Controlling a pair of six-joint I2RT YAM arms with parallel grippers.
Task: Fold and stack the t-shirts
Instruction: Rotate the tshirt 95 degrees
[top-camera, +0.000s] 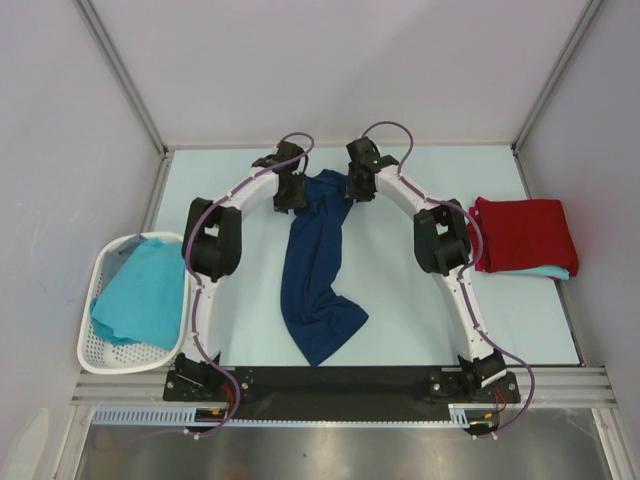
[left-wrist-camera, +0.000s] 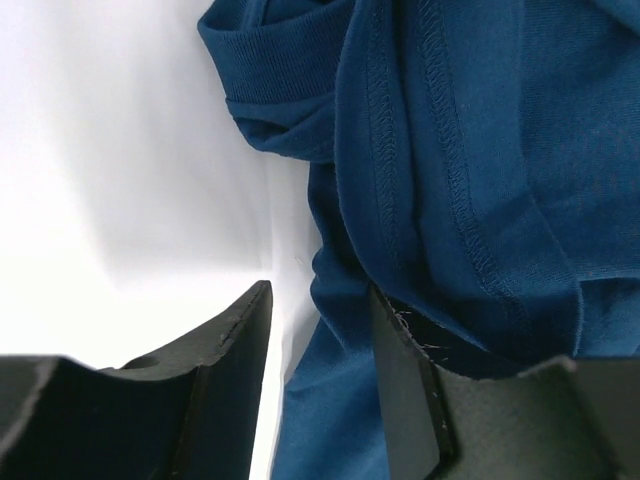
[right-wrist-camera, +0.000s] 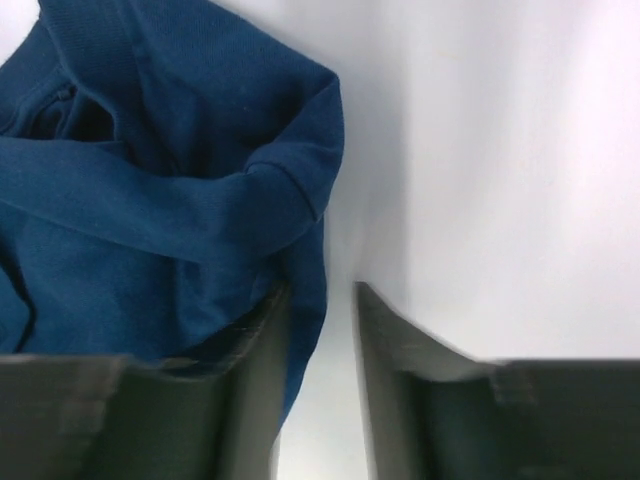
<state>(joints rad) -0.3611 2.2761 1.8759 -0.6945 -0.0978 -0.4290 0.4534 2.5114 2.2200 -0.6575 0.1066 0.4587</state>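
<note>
Hovering at the upper end of the navy blue cloth t-shirt (top-camera: 315, 270), which is lying lengthwise at centre frame, the left gripper (left-wrist-camera: 318, 300) and right gripper (right-wrist-camera: 322, 295) are standing part-open, clamping nothing, apparently poised to pinch its corners for spreading.

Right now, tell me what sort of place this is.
Probably a robot test booth for laundry folding: plain walls enclose a table, a left arm and right arm are bolted at its near edge, and a basket of turquoise cloth sits left of a navy shirt.
</note>
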